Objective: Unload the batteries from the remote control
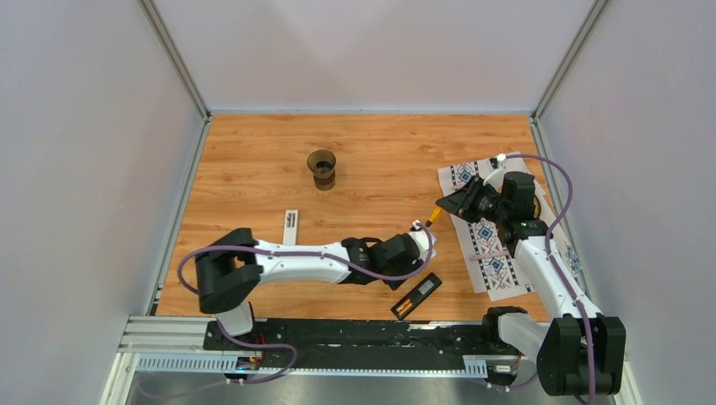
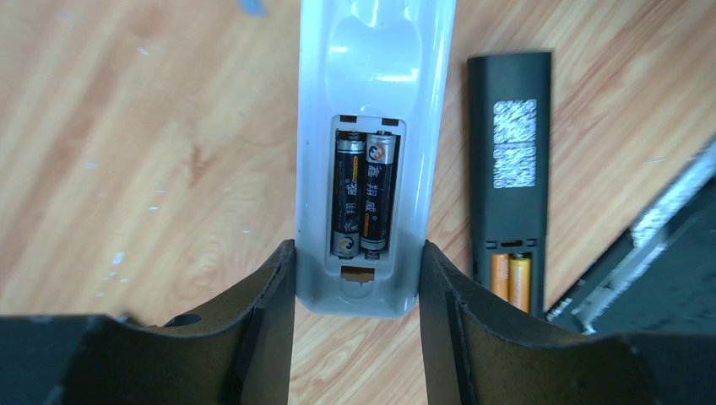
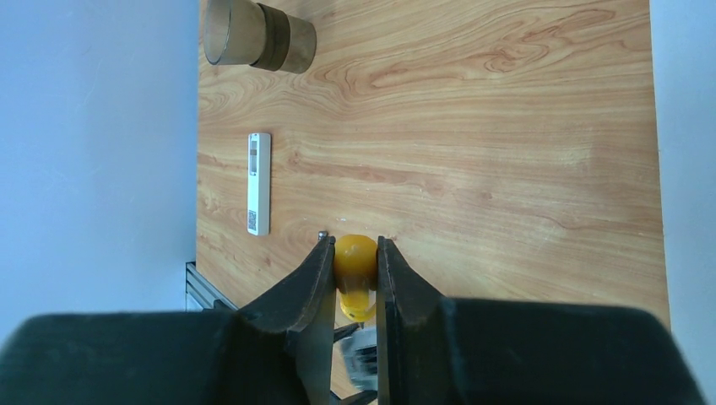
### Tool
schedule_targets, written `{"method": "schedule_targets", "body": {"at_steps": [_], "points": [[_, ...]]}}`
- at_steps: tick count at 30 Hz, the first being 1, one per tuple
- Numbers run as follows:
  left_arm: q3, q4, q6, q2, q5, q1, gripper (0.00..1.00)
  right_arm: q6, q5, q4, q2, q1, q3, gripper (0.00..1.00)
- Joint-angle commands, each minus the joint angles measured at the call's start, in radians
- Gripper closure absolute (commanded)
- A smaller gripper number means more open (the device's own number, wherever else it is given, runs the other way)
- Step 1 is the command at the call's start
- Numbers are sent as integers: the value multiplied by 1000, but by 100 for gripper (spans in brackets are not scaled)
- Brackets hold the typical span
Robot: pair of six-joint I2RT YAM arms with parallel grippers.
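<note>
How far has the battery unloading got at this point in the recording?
Done: the white remote and the black remote are both open at the back. In hand: the left fingers clamp the white one; the right fingers grip the screwdriver, aimed toward it. Left: all the unloading; two dark batteries sit in the white remote, two orange batteries in the black.

Wooden table (image 1: pixel 371 143) — brown cup (image 1: pixel 322 168), patterned cloth (image 1: pixel 494 268); black remote (image 1: pixel 418 295), back open

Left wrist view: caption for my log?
Left end effector grips a white plastic remote showing two dark grey batteries; beside it, a black remote holds orange batteries.
</note>
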Motion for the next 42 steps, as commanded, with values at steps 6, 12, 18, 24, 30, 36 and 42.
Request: {"method": "schedule_targets", "body": {"at_steps": [6, 12, 18, 24, 30, 36, 42], "points": [[-82, -6, -17, -314, -77, 21, 84, -12, -23, -12, -11, -6, 52, 100], [-197, -11, -45, -387, -78, 66, 84, -9, -28, 6, 2, -5, 52, 100], [-272, 34, -66, -358, -46, 101, 84, 2, -39, 34, 25, -5, 49, 100], [-266, 110, -43, -218, 2, 106, 83, 37, -71, 84, 54, -5, 26, 100], [-223, 120, -28, -106, 34, 107, 68, 43, -72, 106, 76, 17, 20, 100], [-271, 155, -38, -141, 48, 107, 32, 40, -50, 117, 90, 63, 20, 100], [-341, 158, -61, -216, 34, 107, 26, 43, -33, 141, 131, 106, 20, 100]]}}
